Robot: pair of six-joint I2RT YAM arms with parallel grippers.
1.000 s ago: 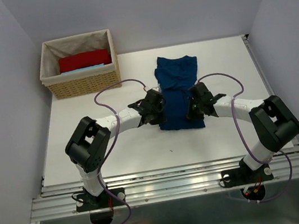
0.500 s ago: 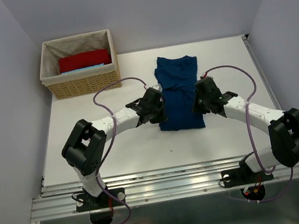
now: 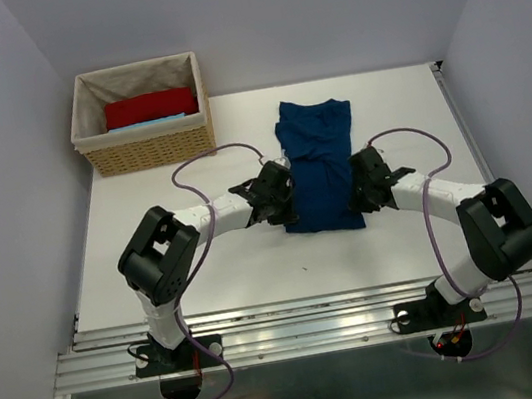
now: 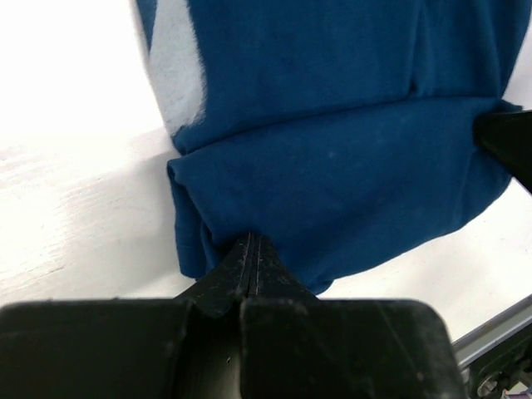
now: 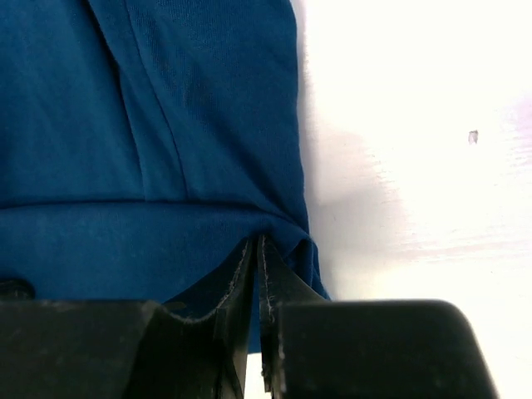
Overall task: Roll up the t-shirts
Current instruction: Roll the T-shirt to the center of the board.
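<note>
Two tools, the left tool (image 4: 252,243) and right tool (image 5: 256,243), each rest closed on the near folded part of the navy t-shirt (image 3: 316,146), which lies mid-frame on the worktop (image 3: 205,260). You appear to be starting the roll; next, turn both sides evenly toward the collar.

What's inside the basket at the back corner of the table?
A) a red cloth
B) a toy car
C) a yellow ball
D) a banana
A: a folded red cloth lies inside the wicker basket, with a light-blue piece showing along its near edge.
</note>
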